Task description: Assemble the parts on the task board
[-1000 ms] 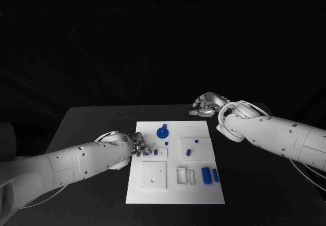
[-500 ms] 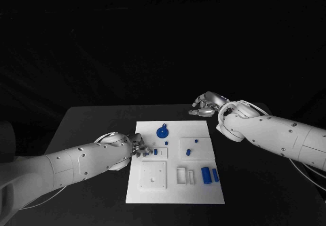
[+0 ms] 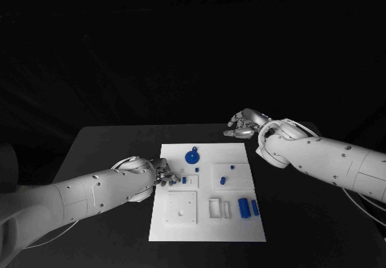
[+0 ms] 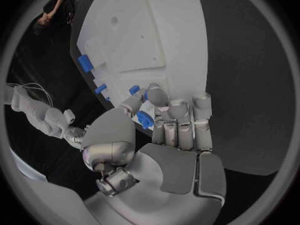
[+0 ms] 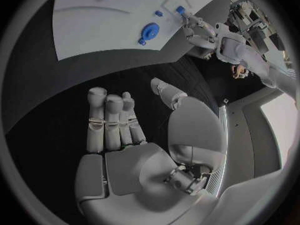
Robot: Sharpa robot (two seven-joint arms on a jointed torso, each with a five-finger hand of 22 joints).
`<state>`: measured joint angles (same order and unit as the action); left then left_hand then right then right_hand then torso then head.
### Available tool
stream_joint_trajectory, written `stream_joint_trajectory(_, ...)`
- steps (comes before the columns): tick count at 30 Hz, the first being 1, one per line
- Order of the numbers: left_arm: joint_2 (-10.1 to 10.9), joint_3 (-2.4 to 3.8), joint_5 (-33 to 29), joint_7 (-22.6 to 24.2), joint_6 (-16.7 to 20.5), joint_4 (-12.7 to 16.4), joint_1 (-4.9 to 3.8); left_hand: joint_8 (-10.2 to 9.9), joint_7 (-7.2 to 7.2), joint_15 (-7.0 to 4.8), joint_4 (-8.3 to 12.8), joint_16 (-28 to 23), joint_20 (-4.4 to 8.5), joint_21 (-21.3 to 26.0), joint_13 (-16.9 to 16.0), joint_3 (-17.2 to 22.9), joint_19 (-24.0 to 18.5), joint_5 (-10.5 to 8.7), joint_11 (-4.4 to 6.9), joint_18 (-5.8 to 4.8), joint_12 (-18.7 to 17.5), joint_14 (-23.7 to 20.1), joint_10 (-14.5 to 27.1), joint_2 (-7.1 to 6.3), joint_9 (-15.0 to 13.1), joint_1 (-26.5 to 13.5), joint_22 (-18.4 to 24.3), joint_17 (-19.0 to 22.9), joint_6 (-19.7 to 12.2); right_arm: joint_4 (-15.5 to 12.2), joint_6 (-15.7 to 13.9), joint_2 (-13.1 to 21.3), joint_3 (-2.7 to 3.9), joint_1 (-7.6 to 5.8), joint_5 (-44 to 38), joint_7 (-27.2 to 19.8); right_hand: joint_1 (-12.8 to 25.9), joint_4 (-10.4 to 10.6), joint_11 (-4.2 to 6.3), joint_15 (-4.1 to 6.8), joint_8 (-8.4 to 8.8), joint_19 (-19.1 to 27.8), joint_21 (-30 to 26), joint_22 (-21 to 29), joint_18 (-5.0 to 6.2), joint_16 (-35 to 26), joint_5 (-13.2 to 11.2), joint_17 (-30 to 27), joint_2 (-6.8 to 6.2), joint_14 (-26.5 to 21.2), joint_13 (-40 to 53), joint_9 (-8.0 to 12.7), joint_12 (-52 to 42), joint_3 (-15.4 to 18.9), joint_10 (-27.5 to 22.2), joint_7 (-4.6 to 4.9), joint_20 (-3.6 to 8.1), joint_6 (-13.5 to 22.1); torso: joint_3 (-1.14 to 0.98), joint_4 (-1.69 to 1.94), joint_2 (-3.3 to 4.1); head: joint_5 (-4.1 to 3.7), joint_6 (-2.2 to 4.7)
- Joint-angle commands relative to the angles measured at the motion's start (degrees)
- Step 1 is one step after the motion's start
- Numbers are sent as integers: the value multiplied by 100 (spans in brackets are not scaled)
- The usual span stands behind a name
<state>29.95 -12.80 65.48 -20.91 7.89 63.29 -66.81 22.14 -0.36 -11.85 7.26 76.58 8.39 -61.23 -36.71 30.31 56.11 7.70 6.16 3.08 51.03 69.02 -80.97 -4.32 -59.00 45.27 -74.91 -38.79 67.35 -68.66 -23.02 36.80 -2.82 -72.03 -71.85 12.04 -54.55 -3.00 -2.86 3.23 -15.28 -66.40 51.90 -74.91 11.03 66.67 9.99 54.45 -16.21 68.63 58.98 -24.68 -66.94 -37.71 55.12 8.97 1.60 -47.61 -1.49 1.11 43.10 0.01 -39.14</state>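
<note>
The left hand (image 3: 163, 176) sits over the left edge of the task board (image 3: 208, 234), about halfway along it, with its fingers drawn together and a small blue part (image 4: 144, 119) pinched between the thumb and the fingertips (image 4: 157, 96) (the left wrist view shows this plainly, the part pressed against the pads just above the white plate). Just beside that hand on the board lie a short blue peg (image 3: 184, 180) in a small raised square and another tiny blue piece (image 3: 197, 170) a little farther in. Toward the board's far edge rests a round blue disc (image 3: 192, 157) with a short tab. Right of centre, a raised white square carries a blue pin (image 3: 223, 180) and a small blue dot (image 3: 231, 166). Near the right edge, toward the near end, two blue cylinders (image 3: 247, 207) lie side by side next to an open white frame (image 3: 216, 208), and a larger white square plate (image 3: 182, 207) with a small hole sits by the left edge. The right hand (image 3: 244, 125) hangs above the black table (image 3: 105, 145) beyond the board's far right corner, well apart from the parts; its fingers are partly curled and close together, the thumb off to one side, nothing in them.
</note>
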Motion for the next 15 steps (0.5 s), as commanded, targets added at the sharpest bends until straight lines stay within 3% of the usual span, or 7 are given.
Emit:
stream_joint_trajectory(1, 4, -18, -3, -88, -101, -38, 32, -34, 16, 12, -62, -2, 702, -12, 12, 9, 4, -43, 3, 111, 37, -21, 13, -69, 13, -47, -94, -9, -44, 0, 62, -1, 1, 4, -21, -50, 3, 28, 7, 28, -20, -14, -26, -107, 397, 17, 20, -7, 41, -18, -9, 6, -15, -4, -40, 30, 42, 0, 1, -4, 1, -6, 5)
stream_joint_trajectory(6, 9, -17, 19, -136, -93, -72, 32, -26, 13, 8, -182, -2, 707, -14, 19, 36, 4, -138, 6, 120, 43, -21, 15, -227, 25, -109, -93, -15, -46, 1, 53, 2, 0, 8, -21, -51, 4, 29, 6, 28, -19, -14, -26, -107, 397, 18, 20, -7, 41, -18, -10, 6, -16, -3, -41, 31, 42, 1, 1, -1, 1, -20, 8)
stream_joint_trajectory(9, 17, -15, 19, -139, -89, -84, 32, -11, 8, 5, -326, 2, 710, -16, 24, 56, 0, -413, 10, 129, 54, -21, 13, -338, 33, -178, -93, -23, -43, 2, 56, 5, 0, 9, -6, -62, 5, 30, 6, 27, -19, -13, -26, -107, 397, 18, 21, -7, 41, -18, -11, 7, -16, -3, -41, 31, 42, 2, -3, -2, 2, -27, 3)
stream_joint_trajectory(13, 18, -14, 18, -137, -86, -100, 32, 46, -8, 3, -454, 13, 709, -14, 23, 63, -9, -439, 19, 133, 72, -23, 10, -422, 14, -252, -92, -35, -1, 8, 60, -1, 0, 12, 18, -80, 34, 45, 4, 25, -17, -13, -27, -108, 397, 18, 19, -9, 36, -19, -15, 9, -19, 12, -43, 33, 38, 7, -4, 0, 1, -29, -1)
stream_joint_trajectory(15, 23, -12, 4, -132, -66, -103, 32, 67, -8, 2, -642, 15, 713, -13, 26, 116, -10, -451, 20, 142, 79, -30, 15, -542, 9, -324, -91, -42, -19, 12, 57, -2, 0, 17, 18, -80, 59, 58, 3, 24, -17, -12, -28, -108, 397, 18, 24, -10, 44, -20, -20, 10, -22, 23, -46, 35, 36, 9, -3, 0, 1, -31, -1)
